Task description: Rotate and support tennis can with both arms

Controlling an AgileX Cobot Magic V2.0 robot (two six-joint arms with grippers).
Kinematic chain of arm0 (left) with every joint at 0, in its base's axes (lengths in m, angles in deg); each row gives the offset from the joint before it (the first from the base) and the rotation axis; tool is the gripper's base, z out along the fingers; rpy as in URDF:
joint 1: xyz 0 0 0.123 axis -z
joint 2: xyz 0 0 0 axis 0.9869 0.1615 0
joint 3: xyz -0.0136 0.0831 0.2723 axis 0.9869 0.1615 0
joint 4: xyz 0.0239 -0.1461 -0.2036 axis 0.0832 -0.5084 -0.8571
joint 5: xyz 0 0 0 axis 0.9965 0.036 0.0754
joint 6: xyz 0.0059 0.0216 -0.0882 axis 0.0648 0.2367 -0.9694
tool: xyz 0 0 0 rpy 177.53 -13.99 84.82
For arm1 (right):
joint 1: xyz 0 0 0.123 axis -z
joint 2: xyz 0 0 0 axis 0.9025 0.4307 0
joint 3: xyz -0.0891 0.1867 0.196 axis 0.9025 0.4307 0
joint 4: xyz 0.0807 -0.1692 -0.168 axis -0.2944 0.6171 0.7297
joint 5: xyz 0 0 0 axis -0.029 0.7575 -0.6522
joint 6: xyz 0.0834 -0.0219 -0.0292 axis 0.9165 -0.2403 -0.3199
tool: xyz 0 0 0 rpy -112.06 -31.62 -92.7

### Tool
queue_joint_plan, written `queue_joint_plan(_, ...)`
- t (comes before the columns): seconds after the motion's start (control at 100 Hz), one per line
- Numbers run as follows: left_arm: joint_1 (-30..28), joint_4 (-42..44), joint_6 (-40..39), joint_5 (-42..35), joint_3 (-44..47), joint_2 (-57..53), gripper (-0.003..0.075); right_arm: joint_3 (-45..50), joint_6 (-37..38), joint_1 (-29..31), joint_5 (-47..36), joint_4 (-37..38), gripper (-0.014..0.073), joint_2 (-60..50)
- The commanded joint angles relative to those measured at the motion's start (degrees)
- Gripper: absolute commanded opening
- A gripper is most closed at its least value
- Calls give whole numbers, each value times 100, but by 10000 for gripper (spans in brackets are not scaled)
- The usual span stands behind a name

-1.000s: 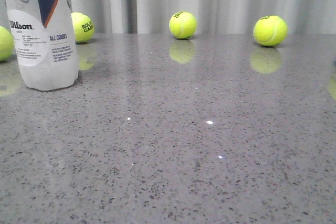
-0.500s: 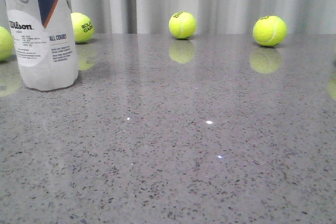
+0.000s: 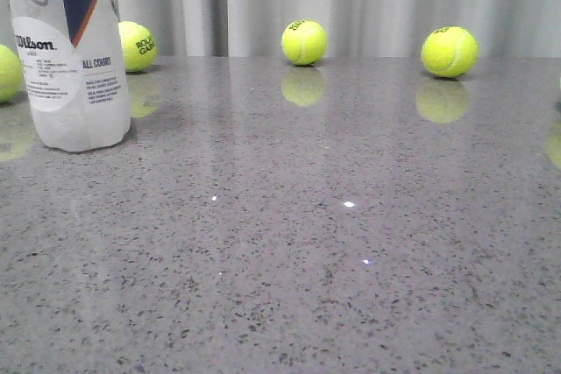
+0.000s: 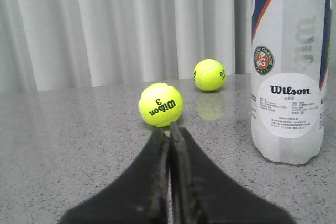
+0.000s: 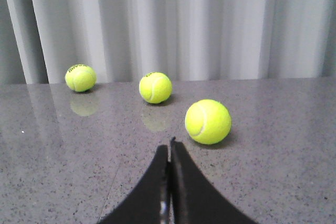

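Plastic, thin-walled and glossy, is how we judge the tennis can: light for its length, stiff enough to keep its round shape under a moderate squeeze, but slick where the label wraps it. We cannot tell from these views whether it holds balls (the wall is cloudy), so we treat its weight as unknown.

It stands upright on the grey speckled surface, its long axis vertical, base down, the printed end running up out of view. In the left wrist view it sits ahead of our left fingers and off to one side, well apart from them; a tennis ball marked "Wilson" lies straight ahead of the tips.

Our left fingers are pressed together with nothing between them. Our right fingers are the same, tips meeting, empty, with three loose balls ahead of them and no can in their view.

For a hold we would take the cylinder across its middle, on the plain label band, one pair of fingers gripping and the other steadying near an end, since a tall narrow can tips easily.
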State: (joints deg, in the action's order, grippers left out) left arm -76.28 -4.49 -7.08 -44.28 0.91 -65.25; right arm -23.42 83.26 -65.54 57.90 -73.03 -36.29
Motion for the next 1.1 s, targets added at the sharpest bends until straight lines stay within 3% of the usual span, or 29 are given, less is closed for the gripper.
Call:
queue_joint_plan(0.0, -13, -64, -48, -391, 265, -220, -21, 59, 3, -3, -674, 80, -70, -123)
queue_joint_plan(0.28, -13, -64, -48, -391, 265, -220, -21, 782, 48, -3, -1645, 49, -70, -123)
queue_joint_plan(1.09, -13, -64, -48, -391, 265, -220, -21, 765, 48, -3, -1685, 80, -70, -123)
